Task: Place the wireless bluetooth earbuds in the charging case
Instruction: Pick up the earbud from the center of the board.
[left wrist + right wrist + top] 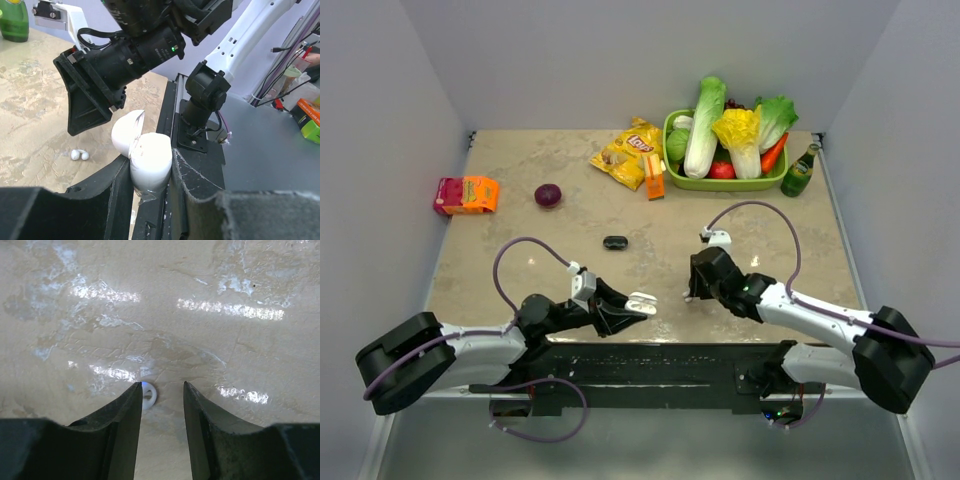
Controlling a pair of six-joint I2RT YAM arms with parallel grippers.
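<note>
Left jaws clamped on the open white charging case [150, 162], lid up, raised by the near edge of the counter [520, 200]. Right jaws slant down, parted, holding nothing: a white earbud [149, 394] lies on the counter right at one fingertip

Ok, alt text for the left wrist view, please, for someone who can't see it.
The left gripper clamps an open white charging case, lid tipped back. Beyond it the right gripper hangs over the table, with two white earbuds lying loose on the surface near it.
</note>
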